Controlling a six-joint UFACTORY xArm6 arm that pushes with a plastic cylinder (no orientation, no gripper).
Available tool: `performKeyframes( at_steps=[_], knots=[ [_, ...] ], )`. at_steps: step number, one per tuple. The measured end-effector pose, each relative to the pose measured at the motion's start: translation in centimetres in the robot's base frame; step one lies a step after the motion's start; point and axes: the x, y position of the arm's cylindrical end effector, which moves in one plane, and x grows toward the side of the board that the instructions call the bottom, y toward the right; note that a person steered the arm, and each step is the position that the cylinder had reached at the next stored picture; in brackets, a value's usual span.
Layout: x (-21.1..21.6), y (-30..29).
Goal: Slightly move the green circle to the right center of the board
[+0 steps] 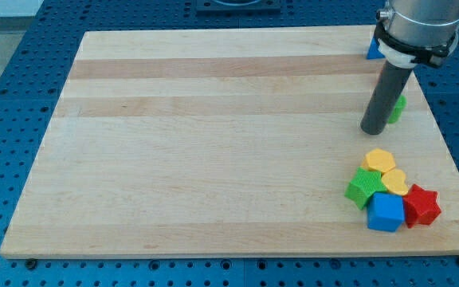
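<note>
The green circle (397, 108) is mostly hidden behind my dark rod near the board's right edge, above the middle of that edge; only a green sliver shows to the rod's right. My tip (372, 130) rests on the board just left of and below that sliver, touching or nearly touching the block.
A cluster sits at the view's bottom right: yellow hexagon (380, 161), yellow heart (394, 182), green star (364, 188), blue cube (386, 212), red star (421, 206). A blue block (373, 49) is partly hidden behind the arm at the top right. The wooden board (213, 143) lies on a blue perforated table.
</note>
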Motion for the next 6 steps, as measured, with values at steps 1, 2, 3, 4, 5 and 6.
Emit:
performKeyframes(
  at_steps=[1,2,3,4,5,6],
  knots=[
    [-0.4,0.0],
    [-1.4,0.0],
    [-2.0,0.0],
    [-2.0,0.3],
    [-2.0,1.6],
    [-2.0,2.6]
  ],
)
